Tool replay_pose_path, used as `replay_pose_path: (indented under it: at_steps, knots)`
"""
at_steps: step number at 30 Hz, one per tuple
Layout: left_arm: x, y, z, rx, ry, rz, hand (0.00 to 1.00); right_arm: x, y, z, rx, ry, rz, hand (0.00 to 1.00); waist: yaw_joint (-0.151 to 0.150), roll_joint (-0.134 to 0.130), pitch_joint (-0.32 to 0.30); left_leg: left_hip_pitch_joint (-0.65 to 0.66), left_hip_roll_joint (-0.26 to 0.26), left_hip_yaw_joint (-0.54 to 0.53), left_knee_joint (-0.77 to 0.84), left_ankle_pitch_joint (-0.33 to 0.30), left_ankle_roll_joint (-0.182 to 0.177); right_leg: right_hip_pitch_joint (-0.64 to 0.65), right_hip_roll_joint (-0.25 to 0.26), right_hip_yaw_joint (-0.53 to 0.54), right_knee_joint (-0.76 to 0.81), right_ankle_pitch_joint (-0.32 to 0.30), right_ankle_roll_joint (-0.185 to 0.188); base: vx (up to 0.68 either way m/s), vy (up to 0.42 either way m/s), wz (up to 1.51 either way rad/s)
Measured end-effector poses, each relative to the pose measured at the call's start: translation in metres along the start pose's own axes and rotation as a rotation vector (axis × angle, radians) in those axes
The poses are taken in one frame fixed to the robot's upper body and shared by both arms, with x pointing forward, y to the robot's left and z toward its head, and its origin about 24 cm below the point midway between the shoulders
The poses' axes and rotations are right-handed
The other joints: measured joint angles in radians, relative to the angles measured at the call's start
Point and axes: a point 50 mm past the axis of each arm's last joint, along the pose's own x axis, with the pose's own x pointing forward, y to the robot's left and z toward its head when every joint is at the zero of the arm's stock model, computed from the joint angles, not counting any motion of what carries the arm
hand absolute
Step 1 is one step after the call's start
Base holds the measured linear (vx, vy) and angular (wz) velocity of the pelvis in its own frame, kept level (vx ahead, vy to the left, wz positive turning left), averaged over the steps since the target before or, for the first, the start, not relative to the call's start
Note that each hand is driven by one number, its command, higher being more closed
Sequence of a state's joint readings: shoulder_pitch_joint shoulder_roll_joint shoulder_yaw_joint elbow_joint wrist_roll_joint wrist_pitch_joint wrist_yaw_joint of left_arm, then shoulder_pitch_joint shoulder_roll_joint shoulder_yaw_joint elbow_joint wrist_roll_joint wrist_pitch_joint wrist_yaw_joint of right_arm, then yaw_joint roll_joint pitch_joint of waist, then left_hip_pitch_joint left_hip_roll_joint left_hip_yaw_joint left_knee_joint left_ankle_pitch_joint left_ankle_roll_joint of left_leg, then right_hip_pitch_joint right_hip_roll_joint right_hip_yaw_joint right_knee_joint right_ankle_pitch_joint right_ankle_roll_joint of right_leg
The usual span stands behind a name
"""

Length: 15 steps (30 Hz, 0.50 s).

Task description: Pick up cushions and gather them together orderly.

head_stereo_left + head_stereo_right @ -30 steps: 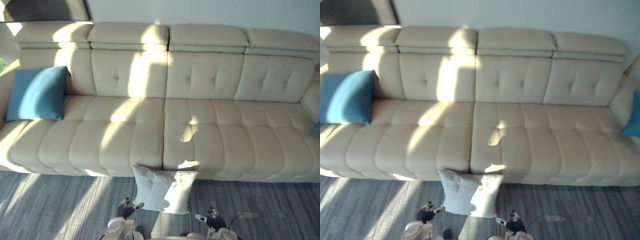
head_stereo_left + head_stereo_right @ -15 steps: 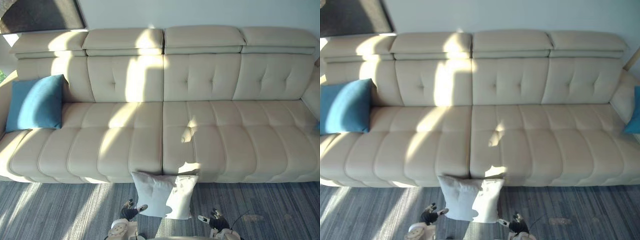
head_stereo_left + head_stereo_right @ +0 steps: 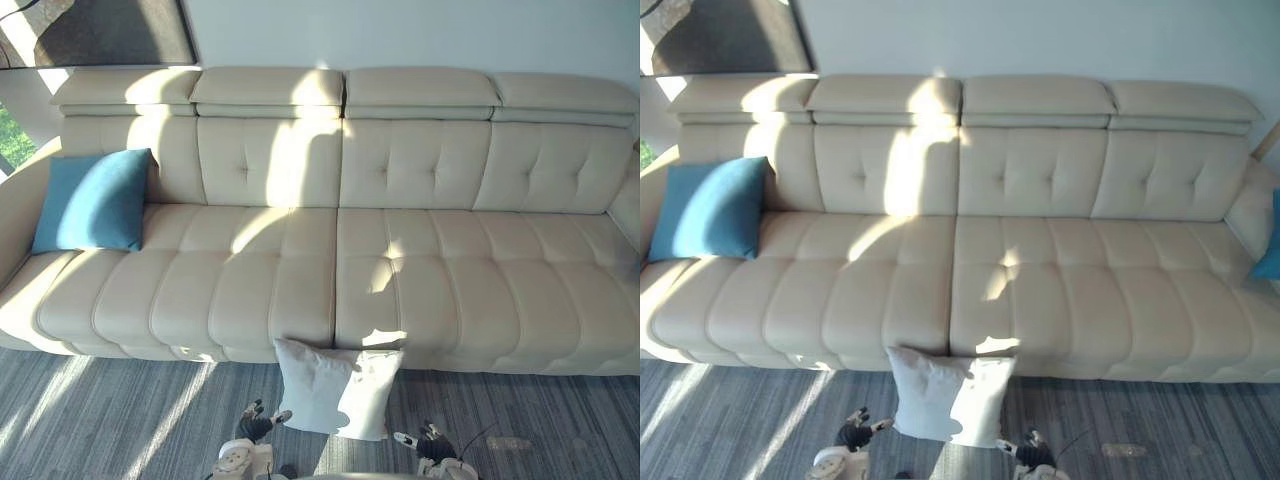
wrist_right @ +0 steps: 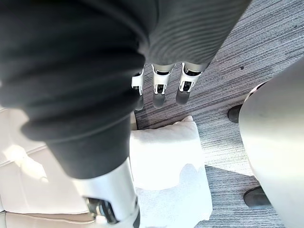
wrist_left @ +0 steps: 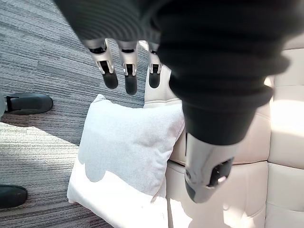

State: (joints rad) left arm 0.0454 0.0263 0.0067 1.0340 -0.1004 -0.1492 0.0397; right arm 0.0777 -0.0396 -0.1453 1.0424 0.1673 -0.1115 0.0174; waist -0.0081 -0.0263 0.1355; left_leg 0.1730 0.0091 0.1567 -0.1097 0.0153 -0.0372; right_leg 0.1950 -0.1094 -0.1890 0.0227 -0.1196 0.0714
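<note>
The left hand (image 5: 129, 76) and right hand (image 4: 159, 90) hang with fingers straight and slack, holding nothing, above the white cushion (image 3: 335, 388). It leans on the grey carpet (image 3: 100, 420) against the front of the cream sofa (image 3: 430, 280), with open carpet on either side. A blue cushion (image 3: 95, 200) sits at the sofa's left end, well apart.

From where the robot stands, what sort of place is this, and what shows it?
Probably a living room: a long cream sofa, a blue cushion on its seat, a white cushion on the grey floor.
</note>
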Motion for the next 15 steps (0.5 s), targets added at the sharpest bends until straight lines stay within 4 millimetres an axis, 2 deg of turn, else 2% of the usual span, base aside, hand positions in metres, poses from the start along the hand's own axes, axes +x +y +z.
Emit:
replay_pose_path:
  at_steps: [7,9,12,15]
  knots:
    - [0.0,0.005,0.0,-0.024,-0.002,0.033,0.0,0.0,-0.001,0.001,-0.01,-0.004,-0.019,0.0,-0.001,0.0,0.001,-0.004,0.005,0.021,0.0,-0.005,-0.006,-0.002,0.003,0.001,-0.012,0.001,-0.001,0.0,-0.001,-0.02]
    - [0.0,0.009,0.003,-0.048,-0.013,0.062,0.0,0.002,0.001,0.007,-0.009,-0.021,-0.023,0.0,-0.002,-0.003,0.008,-0.002,0.01,0.032,0.0,-0.011,-0.01,-0.004,0.004,0.007,-0.011,0.001,-0.001,0.02,-0.01,-0.2]
    - [-0.002,0.021,0.008,-0.107,-0.048,0.126,0.0,0.004,0.003,0.033,0.016,-0.129,-0.045,0.0,0.001,0.004,0.036,-0.047,0.024,0.084,0.011,-0.015,-0.014,-0.105,0.006,0.049,0.065,-0.02,-0.008,-0.01,0.0,-0.45]
    - [0.003,0.031,0.039,-0.147,-0.151,0.17,0.0,0.005,0.011,0.08,0.066,-0.298,-0.038,0.0,0.007,-0.022,0.132,-0.222,0.041,0.122,0.197,-0.063,-0.007,-0.289,-0.021,0.048,0.258,-0.062,-0.006,-0.06,-0.044,-0.2]
